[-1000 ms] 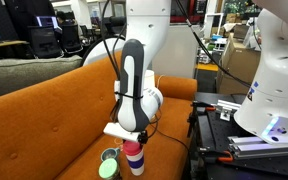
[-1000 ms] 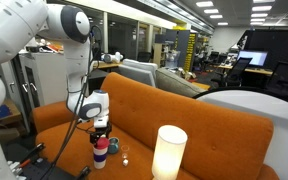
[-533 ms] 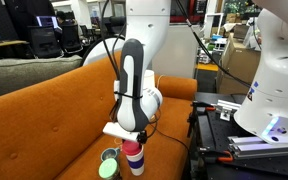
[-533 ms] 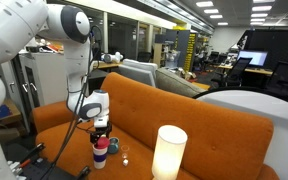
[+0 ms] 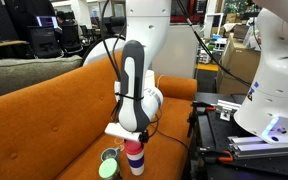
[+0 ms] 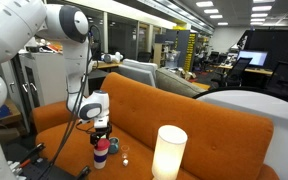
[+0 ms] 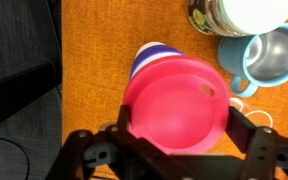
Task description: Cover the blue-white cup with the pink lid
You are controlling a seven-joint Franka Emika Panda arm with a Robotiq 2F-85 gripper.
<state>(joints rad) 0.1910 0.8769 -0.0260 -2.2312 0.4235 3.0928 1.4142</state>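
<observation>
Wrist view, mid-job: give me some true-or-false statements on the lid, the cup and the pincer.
1. The pink lid hides most of the cup in the wrist view. True.
2. The cup lies tipped over on the sofa. False: it stands upright, as an exterior view shows.
3. A mug with a shiny metal inside stands near the cup. True.
4. The pincer is off to one side, away from the lid. False: its fingers flank the lid.

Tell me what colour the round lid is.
The lid is pink, clearest in the wrist view.
</observation>
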